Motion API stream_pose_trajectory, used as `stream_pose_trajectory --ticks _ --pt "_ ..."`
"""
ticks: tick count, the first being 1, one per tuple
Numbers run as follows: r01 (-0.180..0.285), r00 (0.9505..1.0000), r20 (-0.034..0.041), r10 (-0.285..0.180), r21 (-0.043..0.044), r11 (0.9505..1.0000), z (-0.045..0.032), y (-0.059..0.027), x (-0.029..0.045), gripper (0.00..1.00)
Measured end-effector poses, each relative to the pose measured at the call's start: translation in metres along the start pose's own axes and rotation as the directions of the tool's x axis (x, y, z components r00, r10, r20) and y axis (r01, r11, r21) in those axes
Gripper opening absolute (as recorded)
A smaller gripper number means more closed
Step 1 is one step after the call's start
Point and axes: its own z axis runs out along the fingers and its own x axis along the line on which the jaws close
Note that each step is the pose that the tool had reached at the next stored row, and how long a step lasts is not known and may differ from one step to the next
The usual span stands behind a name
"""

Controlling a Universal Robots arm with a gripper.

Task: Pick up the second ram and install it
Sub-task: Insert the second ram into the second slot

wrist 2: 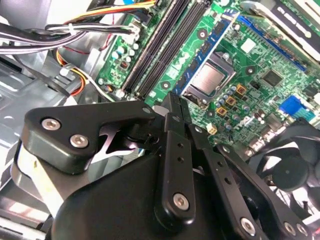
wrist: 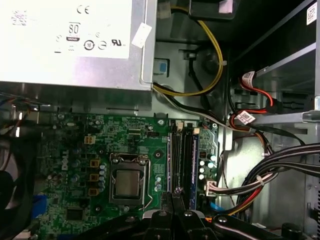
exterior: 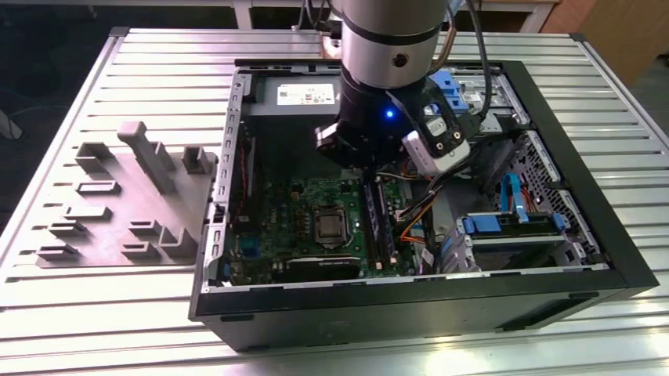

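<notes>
Gripper (wrist 2: 173, 103) jaws pressed shut over the long sockets (wrist: 182, 155) at the motherboard's (wrist: 65, 145) edge, cables (wrist: 295, 156) crowding just beside.

The dark second ram (wrist: 175, 150) stands edgewise in a socket.

The table (exterior: 146, 78) is ribbed bare aluminium with a dull sheen. At the exterior view's left, the holder blocks (exterior: 125, 204) are matt grey plastic. The computer case (exterior: 418, 305) is matt black painted metal. In the first wrist view, the motherboard (wrist: 75, 145) is glossy green and the power supply (wrist: 75, 70) is plain grey sheet metal with paper labels. The gripper (wrist 2: 172, 102) is matt black with bright screw heads.
</notes>
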Motion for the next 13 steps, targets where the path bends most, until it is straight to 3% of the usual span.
stream_pose_trajectory --ticks 9,13 --pt "0.0 1.0 0.0 0.0 0.0001 1.0 0.0115 -0.0007 -0.0019 0.11" --pt "0.0 1.0 -0.0001 0.0 0.0003 1.0 0.0117 -0.0007 -0.0019 0.11"
